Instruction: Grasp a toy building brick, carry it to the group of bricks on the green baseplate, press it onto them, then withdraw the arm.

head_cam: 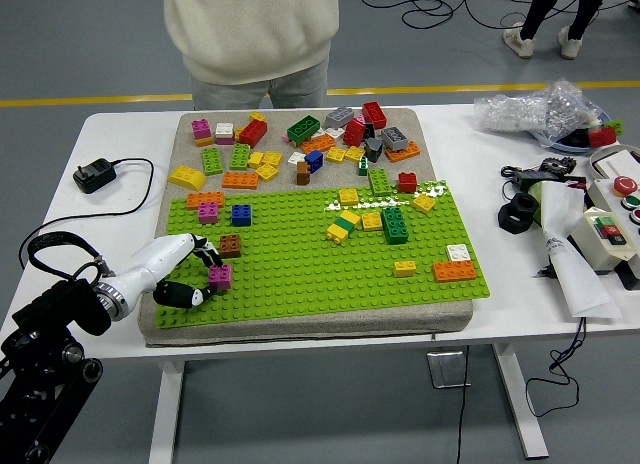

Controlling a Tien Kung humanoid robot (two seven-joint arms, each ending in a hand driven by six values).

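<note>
gripping one magenta brick point(220, 276), left hand point(190, 276)

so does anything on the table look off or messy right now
Mostly no. The loose bricks heaped on the grey mat beyond the green baseplate are jumbled, some tipped on their sides. A scatter of small white glints of light lies along the baseplate's far edge. The left hand holds a pink brick normally.

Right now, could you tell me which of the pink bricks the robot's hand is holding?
The pink brick at the baseplate's near-left corner, pinched in the left hand. The other two pink bricks lie free farther back.
</note>
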